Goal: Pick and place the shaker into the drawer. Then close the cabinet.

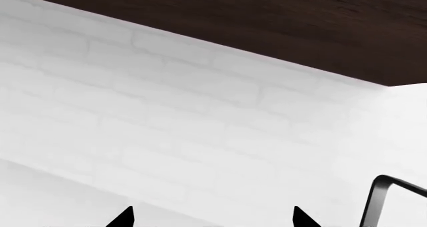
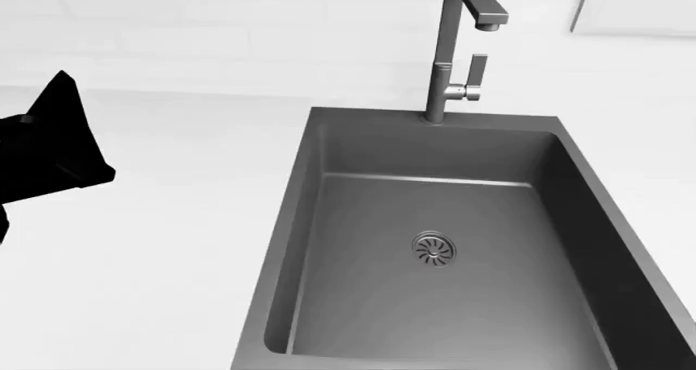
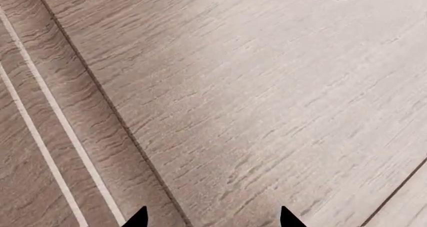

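Frankly, we cannot see the shaker or drawer anywhere, only the sink [image 2: 326,223] and faucet [image 2: 446,52]. Our left gripper [image 1: 213,219] and right gripper [image 3: 212,218] show spread tips, empty. We expect a light, smooth, slippery shaker; we'd grasp mid-body.

I count one sink [image 2: 326,223] sunk into the table [image 2: 163,248], with one drain [image 2: 434,248] in its floor. One faucet [image 2: 448,52] stands at its back rim, carrying one lever handle [image 2: 473,81]. One white brick wall [image 1: 167,112] runs behind, and one dark wooden board [image 1: 267,22] hangs above it. My left claw [image 1: 213,221] shows two black fingertips [image 1: 123,218] at the frame edge, and one dark bent bar [image 1: 380,197] sits beside them. My right claw [image 3: 210,221] also shows two tips [image 3: 137,218], over one pale wood-grain panel [image 3: 267,87] crossed by two light stripes [image 3: 47,117]. One black arm part [image 2: 49,150] shows in my head view.
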Robot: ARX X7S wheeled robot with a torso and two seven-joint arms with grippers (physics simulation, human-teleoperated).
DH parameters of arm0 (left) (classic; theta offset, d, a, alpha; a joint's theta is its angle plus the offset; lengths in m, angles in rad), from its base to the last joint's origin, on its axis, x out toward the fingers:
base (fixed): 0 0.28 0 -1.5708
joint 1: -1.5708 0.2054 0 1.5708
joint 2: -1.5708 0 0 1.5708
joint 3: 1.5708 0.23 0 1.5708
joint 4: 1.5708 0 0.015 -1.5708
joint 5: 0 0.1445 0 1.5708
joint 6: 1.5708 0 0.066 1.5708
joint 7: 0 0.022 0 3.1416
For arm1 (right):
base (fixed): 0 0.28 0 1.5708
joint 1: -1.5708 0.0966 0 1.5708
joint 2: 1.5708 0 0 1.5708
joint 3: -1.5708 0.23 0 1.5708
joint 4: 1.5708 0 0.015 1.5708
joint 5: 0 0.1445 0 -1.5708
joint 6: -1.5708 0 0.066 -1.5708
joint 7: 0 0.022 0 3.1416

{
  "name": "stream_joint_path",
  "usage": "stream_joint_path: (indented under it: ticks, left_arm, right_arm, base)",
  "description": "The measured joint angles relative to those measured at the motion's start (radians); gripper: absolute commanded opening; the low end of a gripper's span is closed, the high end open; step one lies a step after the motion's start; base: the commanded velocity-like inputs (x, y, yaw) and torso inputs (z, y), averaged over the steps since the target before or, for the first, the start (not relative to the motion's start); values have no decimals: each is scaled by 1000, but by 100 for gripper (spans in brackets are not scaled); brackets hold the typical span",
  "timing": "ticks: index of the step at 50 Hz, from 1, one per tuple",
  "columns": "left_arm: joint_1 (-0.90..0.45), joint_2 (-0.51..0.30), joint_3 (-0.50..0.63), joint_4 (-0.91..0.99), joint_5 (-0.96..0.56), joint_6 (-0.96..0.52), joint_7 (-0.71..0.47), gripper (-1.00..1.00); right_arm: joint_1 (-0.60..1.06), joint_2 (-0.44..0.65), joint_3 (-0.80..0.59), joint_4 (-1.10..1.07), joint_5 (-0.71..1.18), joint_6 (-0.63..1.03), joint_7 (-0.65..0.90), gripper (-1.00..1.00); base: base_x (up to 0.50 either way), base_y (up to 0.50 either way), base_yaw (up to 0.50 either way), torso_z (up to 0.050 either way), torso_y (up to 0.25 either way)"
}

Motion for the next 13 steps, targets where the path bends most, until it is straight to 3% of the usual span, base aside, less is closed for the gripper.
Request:
stream_joint_path:
  ticks: [13]
  left_arm:
    - [73,-33,-53,27,-5,25,-13,100]
  right_arm:
    - [0,26,-154,-38,112,-101,136,100]
  base:
    - [25,17,22,4,0]
